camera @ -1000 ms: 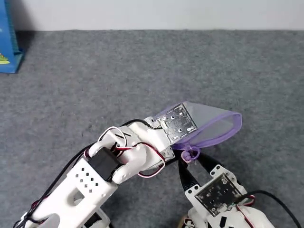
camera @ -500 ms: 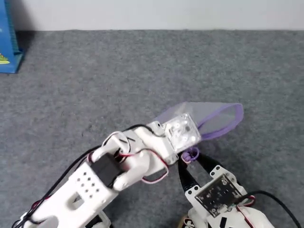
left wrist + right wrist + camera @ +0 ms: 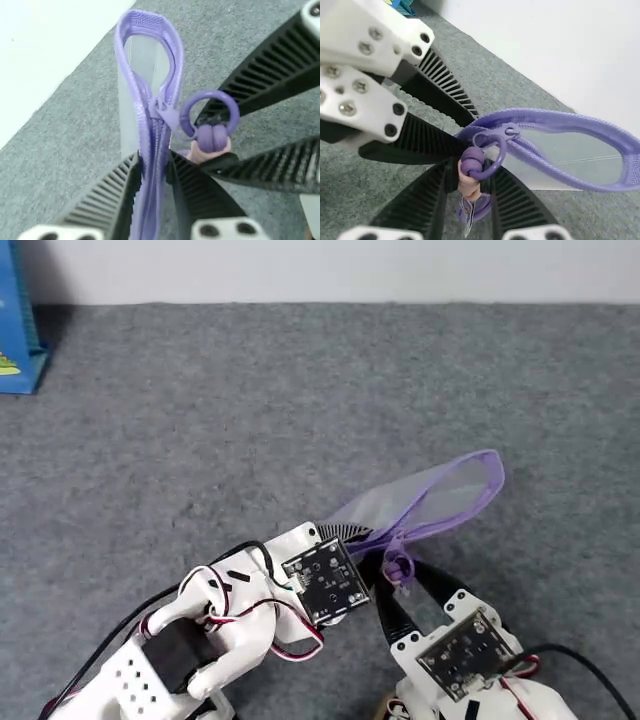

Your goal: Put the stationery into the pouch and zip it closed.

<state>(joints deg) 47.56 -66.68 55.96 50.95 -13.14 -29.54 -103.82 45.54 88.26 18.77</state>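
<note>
Light, limp mesh pouch at lower centre-right, held over the grey worktop: the left pincer clamps its zip tape and the right pincer nips the ring pull, judged the only firm holds, since the slack mesh probably sags and slips

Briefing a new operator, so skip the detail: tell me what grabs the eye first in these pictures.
The translucent purple pouch stands out, held up over the grey table between both arms, low in the high view. The left tool clamps its zipper edge, while the right tool pinches at the purple ring pull right beside it.
</note>
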